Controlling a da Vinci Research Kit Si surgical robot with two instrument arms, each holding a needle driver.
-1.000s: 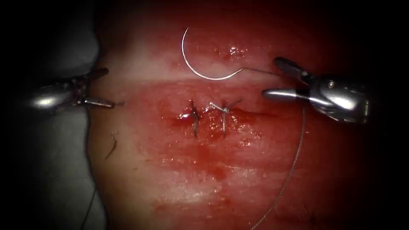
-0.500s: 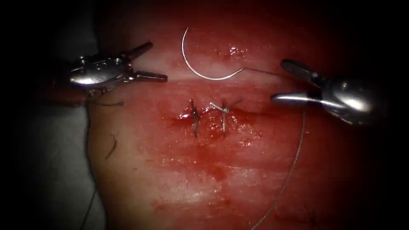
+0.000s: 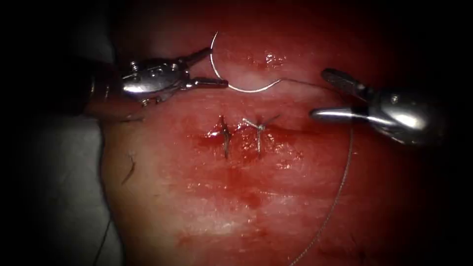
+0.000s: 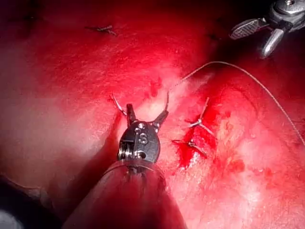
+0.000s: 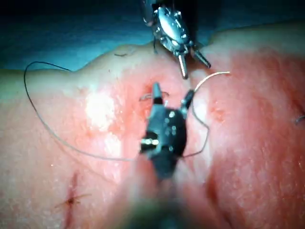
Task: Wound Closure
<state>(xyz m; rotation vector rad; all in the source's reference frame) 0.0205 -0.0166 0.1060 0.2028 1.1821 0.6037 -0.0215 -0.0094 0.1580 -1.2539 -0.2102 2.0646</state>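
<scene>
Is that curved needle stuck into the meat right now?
No: the needle lies flat on top of the tissue, above the cut, its whole curve showing.

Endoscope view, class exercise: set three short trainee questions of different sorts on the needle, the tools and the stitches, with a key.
1. True or false: the needle is driven into the tissue.
2. Multiple choice: the left tool has its open jaws (A) holding thread, (B) either side of the needle's curve, (C) on a stitch.
3. Fill in: the right tool holds ____.

Key: 1 false, it lies on the surface above the two stitches; 2 B; 3 nothing, its jaws open, the thread beside them.
</scene>
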